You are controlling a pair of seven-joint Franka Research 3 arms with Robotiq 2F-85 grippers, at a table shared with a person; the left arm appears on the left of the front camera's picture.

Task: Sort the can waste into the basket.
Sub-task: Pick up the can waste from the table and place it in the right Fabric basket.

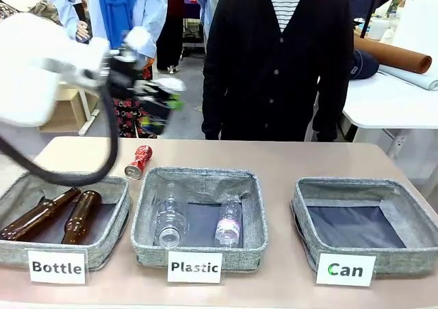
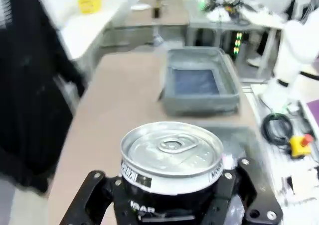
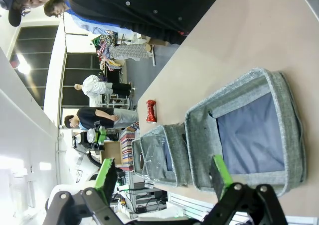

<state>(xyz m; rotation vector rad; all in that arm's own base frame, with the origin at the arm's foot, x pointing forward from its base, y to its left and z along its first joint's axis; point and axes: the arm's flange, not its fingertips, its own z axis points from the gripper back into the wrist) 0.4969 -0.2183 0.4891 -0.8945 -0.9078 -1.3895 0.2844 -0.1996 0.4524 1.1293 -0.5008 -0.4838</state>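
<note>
Black can (image 2: pixel 172 150), clamped in left gripper (image 2: pixel 169 195), hung above desk (image 1: pixel 294 155), left side. Red can (image 1: pixel 139 161) lay by far corner of Bottle basket (image 1: pixel 118 186). Can basket (image 1: pixel 363 184) sat at right end, lining exposed; right gripper (image 3: pixel 162 177) gaped toward it.

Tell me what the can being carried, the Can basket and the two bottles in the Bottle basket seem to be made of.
Dark can: metal, likely aluminium; bright silver lid with pull tab, glossy printed wall.
Can basket: grey woven fabric, matte, soft-looking rim; dark smooth lining.
Brown bottles: probably glass; translucent amber, shiny highlights.
</note>
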